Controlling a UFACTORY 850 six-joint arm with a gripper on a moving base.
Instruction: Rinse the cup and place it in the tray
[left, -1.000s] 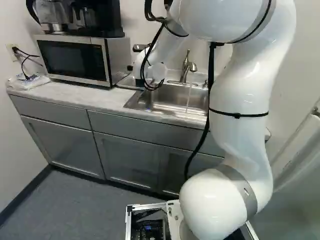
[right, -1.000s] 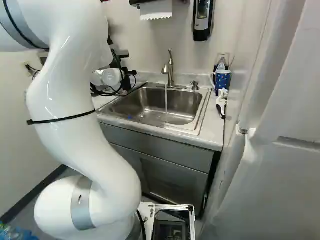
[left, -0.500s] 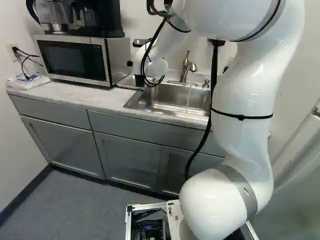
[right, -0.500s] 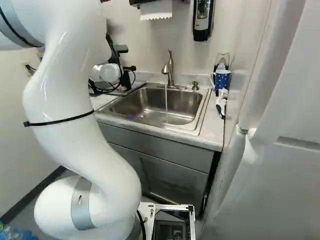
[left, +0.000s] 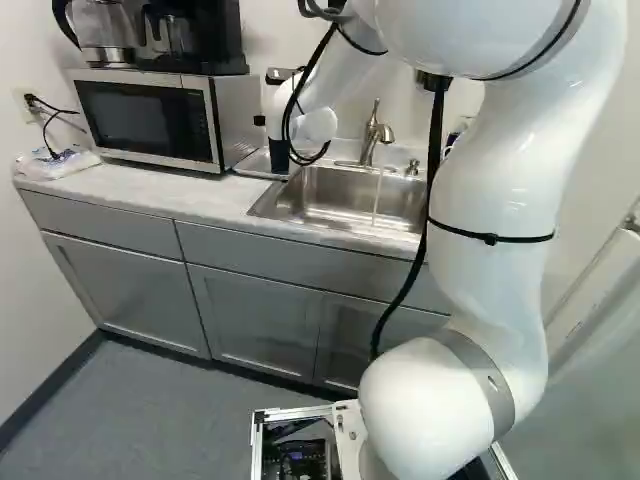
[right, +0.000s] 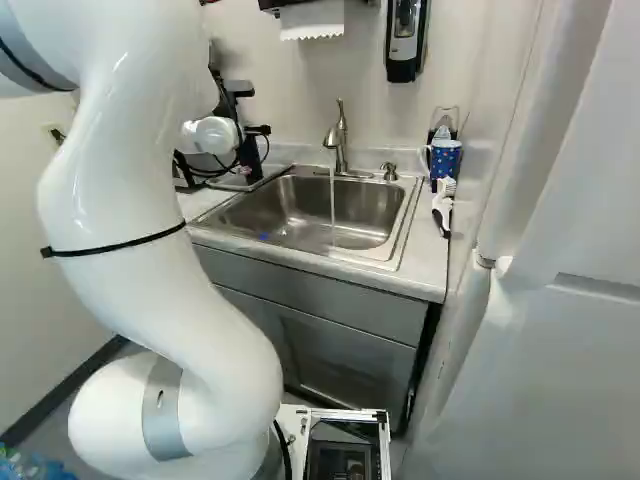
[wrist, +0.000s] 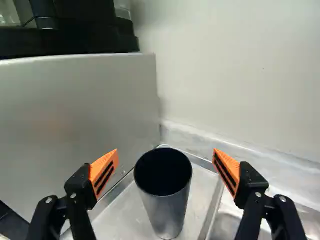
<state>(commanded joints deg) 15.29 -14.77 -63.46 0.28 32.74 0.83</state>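
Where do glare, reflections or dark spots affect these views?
Left base view: bright glints on the arm. Right base view: highlights along the arm, sheen in the sink. Wrist view: smeared reflection on the microwave; the cup is too dark inside to judge.

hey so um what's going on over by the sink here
A robot arm has its gripper open around a dark cup, with a gap on both sides, so nothing is gripped. The cup stands upright in the metal tray, beside the microwave. Water is running from the faucet into the sink. I can't tell whether the cup has been rinsed.
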